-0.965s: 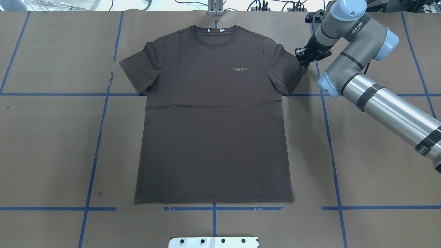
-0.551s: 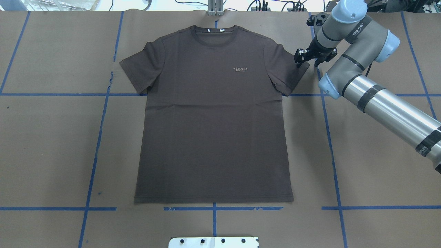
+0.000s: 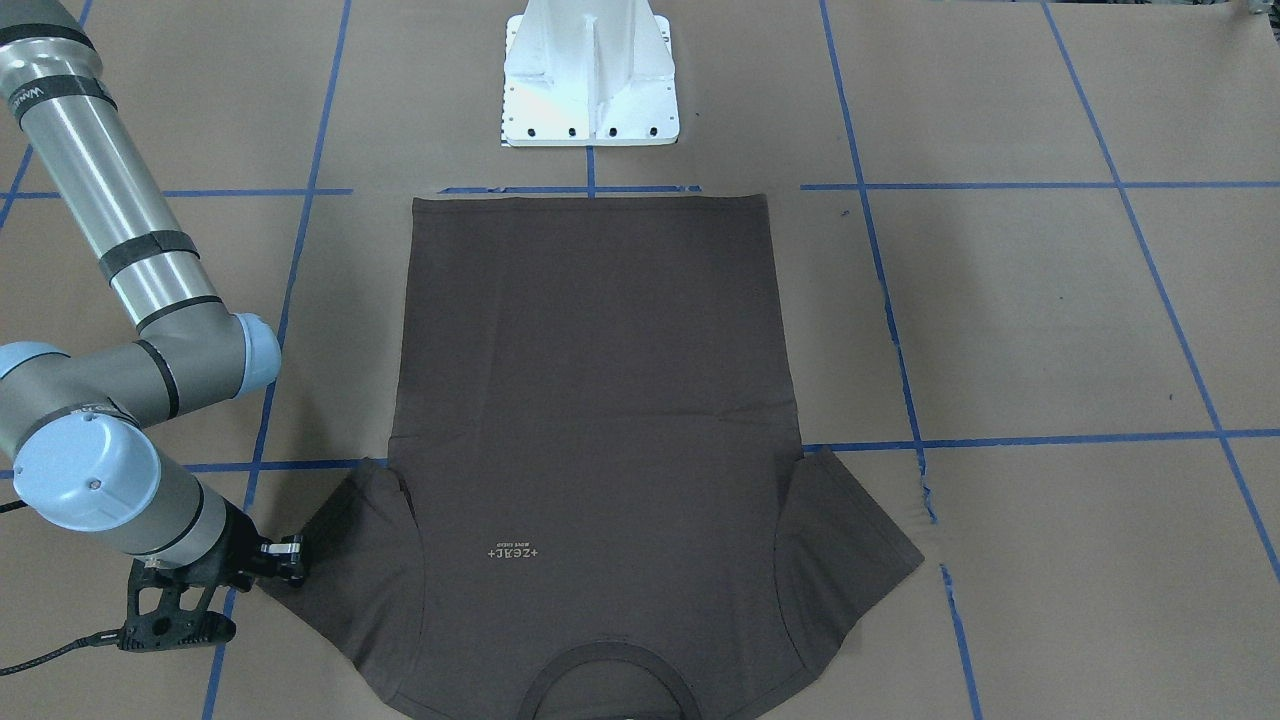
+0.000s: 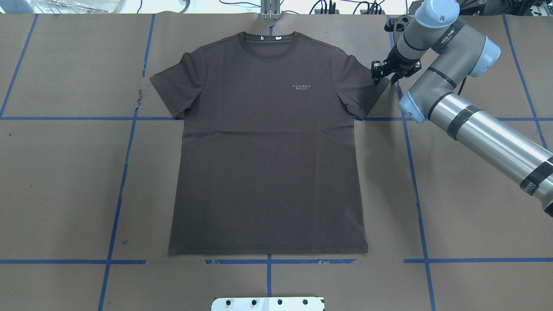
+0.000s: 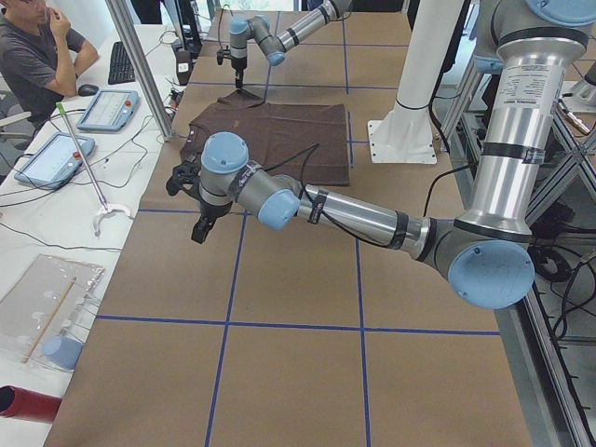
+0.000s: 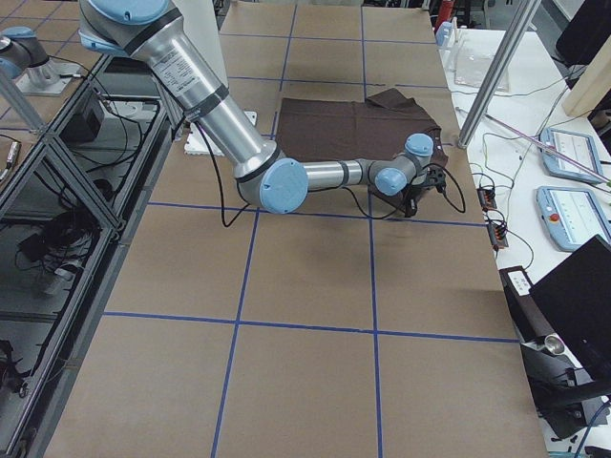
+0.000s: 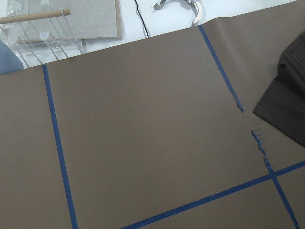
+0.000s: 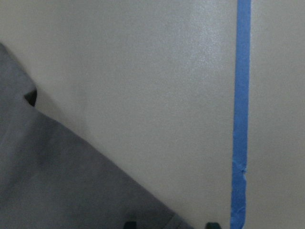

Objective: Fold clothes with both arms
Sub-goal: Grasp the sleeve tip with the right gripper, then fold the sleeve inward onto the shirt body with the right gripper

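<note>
The dark brown T-shirt (image 4: 268, 147) lies flat and face up on the brown paper, collar (image 4: 268, 43) at the far side and its pale logo (image 4: 302, 87) showing. My right gripper (image 4: 383, 74) hangs low at the outer tip of the shirt's right-hand sleeve (image 4: 363, 88), also seen in the front view (image 3: 285, 562). In the right wrist view two fingertips (image 8: 127, 224) stand apart, open, with the sleeve edge (image 8: 71, 181) running in between them. My left gripper (image 5: 199, 226) shows only in the left side view, over bare paper away from the shirt; I cannot tell whether it is open or closed.
The white pedestal base (image 3: 590, 75) stands at the hem side of the shirt. Blue tape lines (image 4: 414, 172) cross the paper. A break in the blue tape lies beside the left sleeve (image 7: 288, 100). A person (image 5: 33, 56) sits at a side table with tablets.
The right gripper has hardly moved and is still at the sleeve tip. The shirt has not moved.
</note>
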Controlling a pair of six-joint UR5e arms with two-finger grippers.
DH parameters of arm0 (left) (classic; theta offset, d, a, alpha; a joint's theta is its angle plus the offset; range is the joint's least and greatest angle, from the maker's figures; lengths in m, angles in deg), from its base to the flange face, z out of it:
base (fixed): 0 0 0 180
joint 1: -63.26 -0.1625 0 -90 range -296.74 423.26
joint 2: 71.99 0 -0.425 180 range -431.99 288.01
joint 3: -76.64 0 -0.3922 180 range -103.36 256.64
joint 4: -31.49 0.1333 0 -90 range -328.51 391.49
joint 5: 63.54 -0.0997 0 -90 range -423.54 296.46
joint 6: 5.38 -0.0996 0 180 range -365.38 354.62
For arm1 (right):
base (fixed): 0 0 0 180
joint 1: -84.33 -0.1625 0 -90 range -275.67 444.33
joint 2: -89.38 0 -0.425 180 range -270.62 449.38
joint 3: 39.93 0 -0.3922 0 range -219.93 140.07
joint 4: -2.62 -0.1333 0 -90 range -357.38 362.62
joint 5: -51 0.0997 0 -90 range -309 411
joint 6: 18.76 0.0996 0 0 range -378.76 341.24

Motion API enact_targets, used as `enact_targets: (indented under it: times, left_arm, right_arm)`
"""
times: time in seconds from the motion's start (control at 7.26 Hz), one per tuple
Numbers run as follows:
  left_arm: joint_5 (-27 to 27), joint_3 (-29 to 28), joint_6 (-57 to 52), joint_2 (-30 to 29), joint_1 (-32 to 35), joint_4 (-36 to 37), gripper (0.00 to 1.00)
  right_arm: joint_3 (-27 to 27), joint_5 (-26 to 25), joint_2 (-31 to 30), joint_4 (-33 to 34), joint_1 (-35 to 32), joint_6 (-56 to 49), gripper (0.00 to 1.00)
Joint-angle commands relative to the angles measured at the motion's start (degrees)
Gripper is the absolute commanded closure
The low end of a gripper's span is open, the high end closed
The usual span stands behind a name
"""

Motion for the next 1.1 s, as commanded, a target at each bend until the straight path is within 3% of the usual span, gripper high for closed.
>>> enact_targets:
  times: [0.0,0.41,0.69,0.96]
  left_arm:
    - [0.01,0.0,0.09,0.0,0.0,0.0,0.0]
    - [0.01,-0.08,0.09,0.0,0.0,0.0,0.0]
    - [-0.08,-0.17,0.09,0.09,0.0,0.0,0.0]
    - [-0.08,-0.09,0.09,0.0,0.0,0.0,0.0]
  right_arm:
    - [0.03,0.04,0.03,0.02,0.05,0.07,1.0]
    - [-1.45,0.22,0.91,0.11,0.05,-0.19,1.0]
    - [-5.41,1.27,1.87,0.37,0.05,0.07,1.0]
    - [-5.42,1.1,8.61,5.77,1.62,0.51,1.0]
